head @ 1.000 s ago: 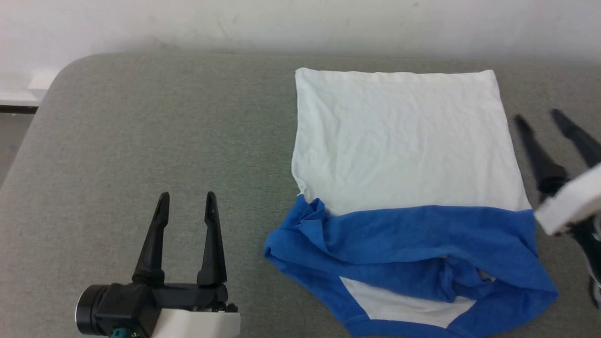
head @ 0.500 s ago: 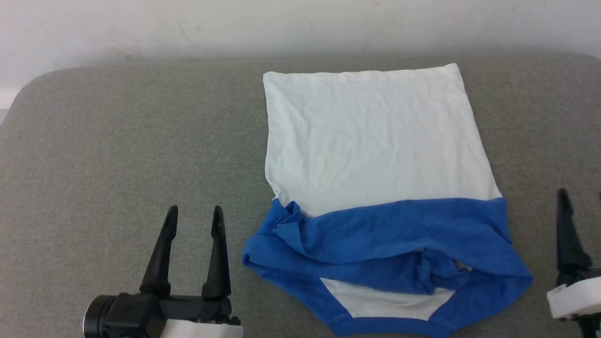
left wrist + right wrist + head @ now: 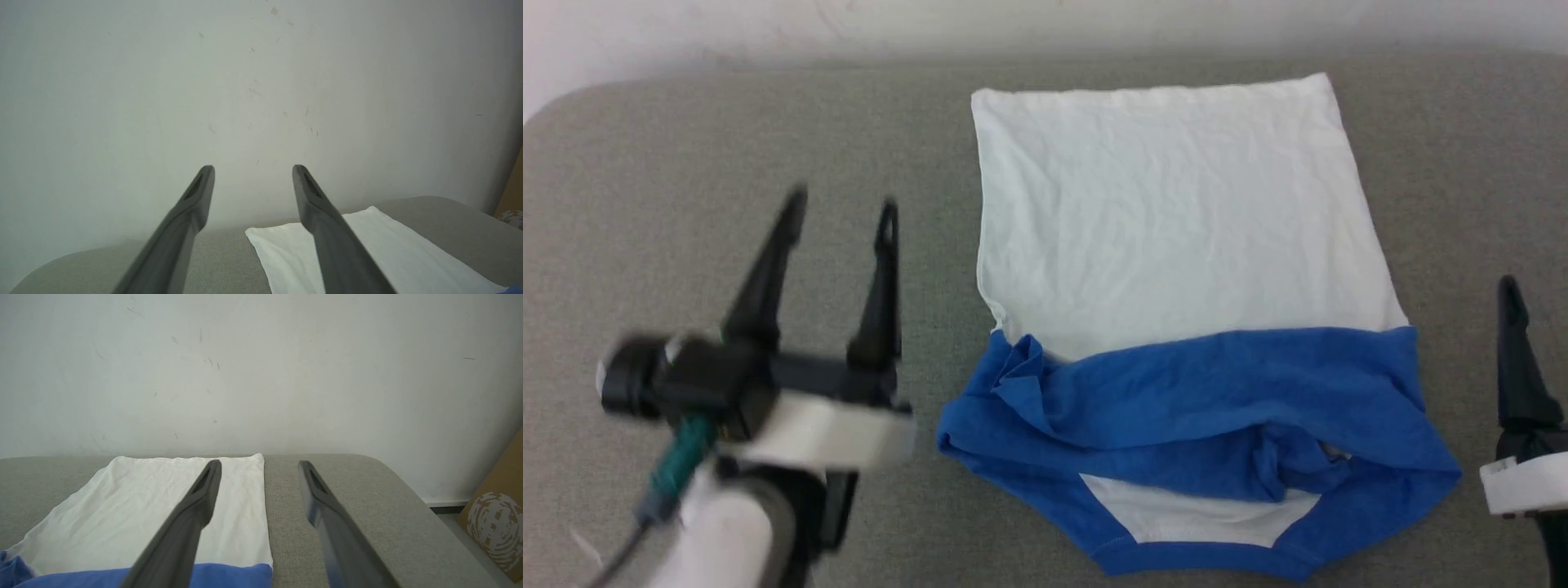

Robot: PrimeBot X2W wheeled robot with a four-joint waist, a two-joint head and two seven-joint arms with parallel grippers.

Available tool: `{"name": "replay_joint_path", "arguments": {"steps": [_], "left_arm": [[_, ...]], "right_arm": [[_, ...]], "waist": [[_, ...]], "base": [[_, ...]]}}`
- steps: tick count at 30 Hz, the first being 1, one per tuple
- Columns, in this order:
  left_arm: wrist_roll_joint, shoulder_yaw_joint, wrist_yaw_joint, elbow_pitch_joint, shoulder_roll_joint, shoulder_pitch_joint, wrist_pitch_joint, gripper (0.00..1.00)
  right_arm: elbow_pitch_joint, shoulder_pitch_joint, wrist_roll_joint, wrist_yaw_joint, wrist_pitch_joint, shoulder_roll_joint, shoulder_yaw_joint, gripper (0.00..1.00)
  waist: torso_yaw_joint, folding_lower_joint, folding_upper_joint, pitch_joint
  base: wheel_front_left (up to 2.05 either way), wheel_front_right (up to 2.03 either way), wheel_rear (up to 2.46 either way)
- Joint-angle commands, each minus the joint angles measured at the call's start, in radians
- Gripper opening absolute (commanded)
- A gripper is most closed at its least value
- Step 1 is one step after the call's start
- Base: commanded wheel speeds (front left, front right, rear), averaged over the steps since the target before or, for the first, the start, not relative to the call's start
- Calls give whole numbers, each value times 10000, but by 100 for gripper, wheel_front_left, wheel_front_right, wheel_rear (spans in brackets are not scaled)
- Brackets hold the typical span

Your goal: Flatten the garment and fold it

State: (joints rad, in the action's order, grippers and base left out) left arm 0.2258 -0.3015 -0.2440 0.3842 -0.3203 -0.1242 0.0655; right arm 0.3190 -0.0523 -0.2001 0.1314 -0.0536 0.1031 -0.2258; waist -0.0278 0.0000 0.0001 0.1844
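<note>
The left hand [image 3: 842,202] is hovering over the grey fabric surface [image 3: 686,122], fingers spread, gripping nothing. Beside it, the white-and-blue jersey T-shirt [image 3: 1176,245] is lying lengthwise, hem pointing away (rumpled blue neck end nearest). The right hand [image 3: 259,463] is gaping, empty.

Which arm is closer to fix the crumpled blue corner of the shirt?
Probably the left. The left fingers, open, are high above the table, to the left of the bunched blue corner of the shirt. The right fingers sit past the opposite edge, farther away.
</note>
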Motion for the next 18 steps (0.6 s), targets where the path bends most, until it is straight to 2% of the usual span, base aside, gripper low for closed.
{"name": "replay_joint_path", "arguments": {"steps": [1, 5, 9, 18], "left_arm": [[-7, 106, 204, 134, -102, -965, -488, 100], [-101, 35, 869, -25, -518, -3544, -2241, 100], [5, -89, 1458, -765, -584, -6088, -3827, 100], [430, -233, 1962, -3555, -199, -10123, -6651, 100]], "right_arm": [[133, 246, -113, -7, -32, 135, 1, 100], [323, 611, -408, -7, -50, 445, 79, 100], [423, 984, -773, -7, 11, 743, 176, 100], [247, 1733, -1351, -7, 420, 1202, 544, 100]], "waist": [[107, 0, -1, 674], [178, 0, -1, 1602], [140, 0, -1, 2597], [-158, 0, -1, 4241]], "base": [[0, 0, 0], [0, 0, 0], [0, 0, 0], [0, 0, 0]]}}
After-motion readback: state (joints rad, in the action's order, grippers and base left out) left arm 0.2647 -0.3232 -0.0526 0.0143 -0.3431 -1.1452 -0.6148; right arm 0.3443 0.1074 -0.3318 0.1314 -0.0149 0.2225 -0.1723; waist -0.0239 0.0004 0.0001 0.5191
